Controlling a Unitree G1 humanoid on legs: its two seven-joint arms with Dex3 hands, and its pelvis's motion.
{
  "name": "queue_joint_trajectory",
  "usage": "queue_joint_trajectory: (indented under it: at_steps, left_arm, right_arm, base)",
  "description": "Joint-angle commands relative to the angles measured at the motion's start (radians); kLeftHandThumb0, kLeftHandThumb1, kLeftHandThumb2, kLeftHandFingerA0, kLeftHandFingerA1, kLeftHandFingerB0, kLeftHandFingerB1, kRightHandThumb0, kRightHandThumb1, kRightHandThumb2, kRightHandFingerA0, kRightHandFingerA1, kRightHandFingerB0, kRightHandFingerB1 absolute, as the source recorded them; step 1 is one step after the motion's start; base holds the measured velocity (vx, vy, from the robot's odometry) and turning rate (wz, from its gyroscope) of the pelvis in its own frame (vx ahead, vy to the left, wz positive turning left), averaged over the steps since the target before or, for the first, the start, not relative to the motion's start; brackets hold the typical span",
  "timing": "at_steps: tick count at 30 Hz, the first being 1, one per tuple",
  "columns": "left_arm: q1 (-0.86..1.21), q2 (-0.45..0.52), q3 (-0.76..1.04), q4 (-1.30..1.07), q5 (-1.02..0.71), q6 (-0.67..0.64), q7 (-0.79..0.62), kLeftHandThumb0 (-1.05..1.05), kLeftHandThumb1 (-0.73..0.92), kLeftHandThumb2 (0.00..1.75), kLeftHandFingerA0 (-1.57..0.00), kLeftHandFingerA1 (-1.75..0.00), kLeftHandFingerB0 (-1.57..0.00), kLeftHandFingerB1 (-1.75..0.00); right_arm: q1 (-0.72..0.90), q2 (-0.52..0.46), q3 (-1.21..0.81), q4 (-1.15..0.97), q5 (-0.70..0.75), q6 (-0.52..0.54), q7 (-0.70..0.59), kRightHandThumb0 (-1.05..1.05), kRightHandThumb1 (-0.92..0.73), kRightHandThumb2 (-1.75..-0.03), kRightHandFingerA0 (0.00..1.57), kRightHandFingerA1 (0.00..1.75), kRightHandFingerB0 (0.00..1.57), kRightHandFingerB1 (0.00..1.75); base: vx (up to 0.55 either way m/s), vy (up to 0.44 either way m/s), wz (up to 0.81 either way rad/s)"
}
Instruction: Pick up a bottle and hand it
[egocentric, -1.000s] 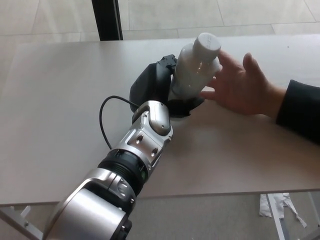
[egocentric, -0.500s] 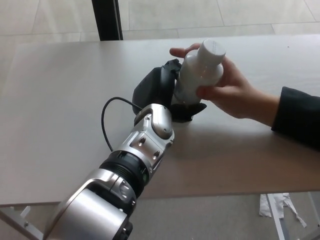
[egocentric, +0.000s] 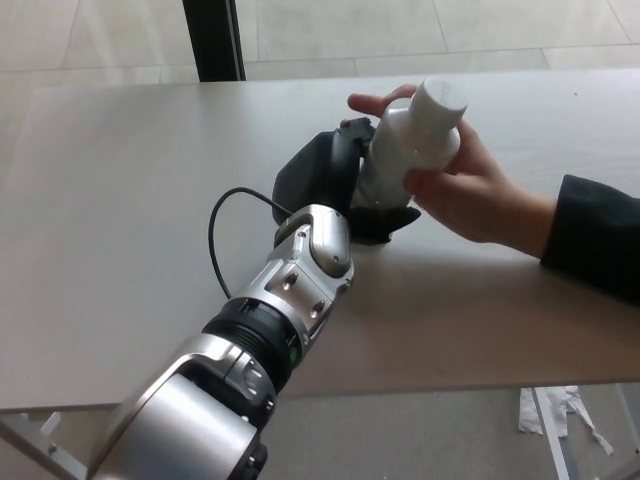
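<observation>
Since the earlier frames the person's hand (egocentric: 455, 185) has moved from an open palm beside the bottle to a full grip around it, and the white plastic bottle (egocentric: 413, 140) has shifted a little to the right and down, tilting more toward the person.

The bottle is held above the desk (egocentric: 120, 180), leaning with its white cap up and to the right. This tilt makes sense for a handover: the upper part is offered to the person, whose thumb lies over the near side of the body and whose other fingers wrap the far side near the neck. The lower part of the bottle stays low, inside the left robot hand (egocentric: 345, 190), so both hands share it at this moment.

The black left robot hand is clasped around the bottom of the bottle. One thick finger shows under the base, and the rest of the hand is behind and to the left of it. I judge that it is grasping the bottle and has not let go yet, because its fingers lie close against the base and no gap shows. The silver forearm (egocentric: 290, 290) reaches from the lower left, with a black cable (egocentric: 214, 235) looping beside the wrist. The right robot hand is out of the picture.

The handover seems nearly done; only the release remains.
</observation>
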Motion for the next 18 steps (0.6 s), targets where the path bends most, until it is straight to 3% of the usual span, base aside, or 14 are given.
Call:
queue_joint_trajectory:
  at_steps: [1, 2, 3, 4, 5, 7, 8, 9, 12, 13, 14, 15, 17, 18]
  left_arm:
    - [-0.312, -0.362, -0.013, 0.002, -0.052, 0.213, -0.318, -0.56, 0.61, 0.59, -0.29, -0.69, 0.0, 0.0]
    - [-0.32, -0.327, -0.017, -0.015, -0.057, 0.213, -0.369, -0.67, 0.49, 0.78, -0.1, -0.56, 0.0, 0.0]
    - [-0.322, -0.289, -0.038, -0.041, -0.044, 0.199, -0.415, -0.72, 0.51, 0.82, -0.03, -0.43, 0.0, 0.0]
    - [-0.304, -0.227, -0.051, -0.101, -0.048, 0.175, -0.471, -0.93, 0.48, 0.82, 0.0, -0.22, 0.0, 0.0]
    - [-0.287, -0.167, -0.065, -0.161, -0.049, 0.166, -0.519, -0.93, 0.49, 0.83, 0.0, -0.24, 0.0, 0.0]
    - [-0.276, -0.1, -0.087, -0.246, -0.049, 0.213, -0.587, -0.94, 0.5, 0.84, 0.0, -0.2, 0.0, 0.0]
    - [-0.255, -0.052, -0.087, -0.318, -0.062, 0.239, -0.618, -0.88, 0.49, 0.82, 0.0, -0.21, 0.0, 0.0]
    - [-0.22, 0.005, -0.079, -0.41, -0.088, 0.264, -0.656, -0.88, 0.49, 0.82, 0.0, -0.22, 0.0, 0.0]
    - [-0.038, 0.235, -0.035, -0.783, -0.188, 0.346, -0.758, -0.91, 0.53, 0.88, 0.0, -0.25, 0.0, -0.01]
    - [0.026, 0.305, -0.018, -0.882, -0.213, 0.338, -0.783, -0.8, 0.49, 0.91, 0.0, -0.33, 0.0, -0.16]
    - [0.08, 0.372, 0.002, -0.983, -0.236, 0.384, -0.804, -0.86, 0.5, 0.9, 0.0, -0.44, 0.0, -0.09]
    - [0.091, 0.388, 0.008, -1.014, -0.241, 0.408, -0.809, -0.86, 0.5, 0.9, 0.0, -0.44, 0.0, -0.09]
    - [0.22, 0.541, 0.09, -1.164, -0.287, 0.44, -0.853, -0.75, 0.47, 0.9, 0.0, -0.42, 0.0, -0.18]
    - [0.285, 0.611, 0.147, -1.219, -0.314, 0.464, -0.868, -0.74, 0.46, 0.91, 0.0, -0.44, 0.0, -0.21]
  right_arm:
    - [-0.001, 0.01, -0.016, -0.001, 0.013, 0.028, -0.033, -0.51, -0.4, -0.74, 0.42, 0.52, 0.35, 0.45]
    - [0.004, 0.009, -0.016, -0.006, 0.015, 0.034, -0.031, -0.45, -0.5, -0.56, 0.46, 0.42, 0.41, 0.33]
    - [0.008, 0.006, -0.015, -0.001, 0.003, 0.027, -0.034, -0.52, -0.4, -0.74, 0.41, 0.51, 0.35, 0.45]
    - [0.01, 0.005, -0.02, -0.008, 0.007, 0.038, -0.044, -0.51, -0.4, -0.74, 0.42, 0.51, 0.37, 0.46]
    - [0.012, 0.003, -0.02, -0.011, 0.002, 0.038, -0.047, -0.51, -0.4, -0.74, 0.4, 0.51, 0.36, 0.46]
    - [0.017, 0.0, -0.02, -0.009, 0.002, 0.039, -0.041, -0.45, -0.51, -0.56, 0.46, 0.41, 0.42, 0.34]
    - [0.015, -0.01, -0.015, -0.001, -0.02, 0.04, -0.051, -0.46, -0.51, -0.56, 0.47, 0.4, 0.41, 0.34]
    - [0.015, -0.008, -0.014, -0.001, -0.017, 0.041, -0.05, -0.52, -0.41, -0.75, 0.41, 0.5, 0.35, 0.45]
    - [0.013, -0.008, -0.032, -0.01, 0.002, 0.058, -0.067, -0.51, -0.39, -0.74, 0.44, 0.51, 0.39, 0.46]
    - [0.009, -0.01, -0.038, -0.003, 0.01, 0.053, -0.062, -0.49, -0.4, -0.73, 0.44, 0.51, 0.39, 0.46]
    - [0.006, -0.018, -0.044, 0.004, 0.016, 0.06, -0.06, -0.49, -0.39, -0.73, 0.44, 0.51, 0.4, 0.46]
    - [0.002, -0.025, -0.049, 0.009, 0.019, 0.064, -0.061, -0.49, -0.39, -0.73, 0.44, 0.51, 0.4, 0.46]
    - [0.0, -0.043, -0.05, 0.026, 0.007, 0.059, -0.054, -0.51, -0.4, -0.75, 0.44, 0.52, 0.37, 0.46]
    - [-0.004, -0.049, -0.055, 0.031, 0.012, 0.061, -0.053, -0.45, -0.48, -0.55, 0.52, 0.42, 0.46, 0.35]
  base:
    - [0.0, 0.0, 0.0]
    - [0.0, 0.0, 0.0]
    - [0.0, 0.0, 0.0]
    - [0.0, 0.0, 0.0]
    - [0.0, 0.0, 0.0]
    - [0.0, 0.0, 0.0]
    - [0.0, 0.0, 0.0]
    - [0.0, 0.0, 0.0]
    - [0.0, 0.0, 0.0]
    - [0.0, 0.0, 0.0]
    - [0.0, 0.0, 0.0]
    - [0.0, 0.0, 0.0]
    - [0.0, 0.0, 0.0]
    - [0.0, 0.0, 0.0]
